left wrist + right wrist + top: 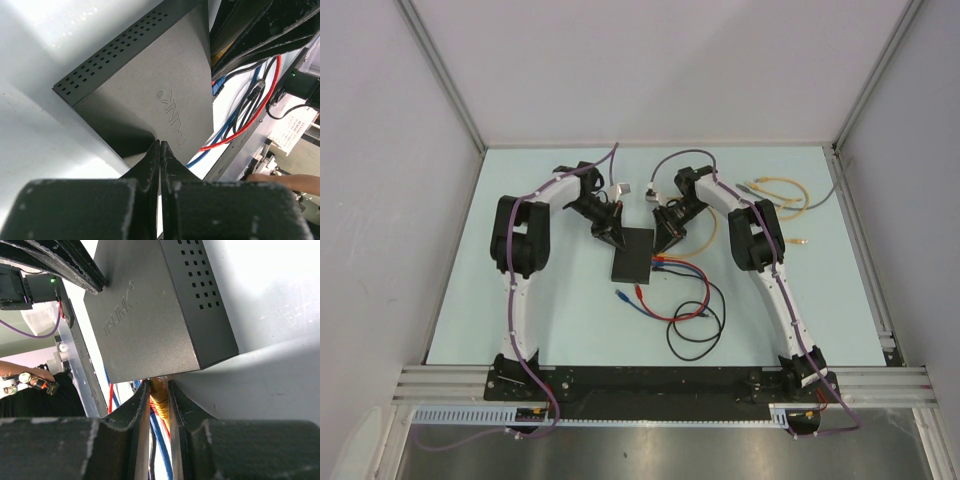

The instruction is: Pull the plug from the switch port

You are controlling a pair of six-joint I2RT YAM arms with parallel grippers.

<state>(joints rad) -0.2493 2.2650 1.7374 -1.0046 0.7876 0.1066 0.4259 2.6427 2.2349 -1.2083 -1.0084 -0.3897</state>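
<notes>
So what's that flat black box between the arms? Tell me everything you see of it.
The switch is a flat, matte-black rectangular box lying on the pale table, TP-LINK embossed on top, vent holes along one side. Red and blue cables leave its port edge. The left jaws, shut, touch its top; the right jaws grip a yellow plug at that edge.

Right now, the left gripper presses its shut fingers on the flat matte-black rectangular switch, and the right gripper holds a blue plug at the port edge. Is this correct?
Only the colour is wrong: the plug in the right gripper is yellow, as the right wrist view shows. The left gripper does press shut on the flat matte-black switch.
</notes>
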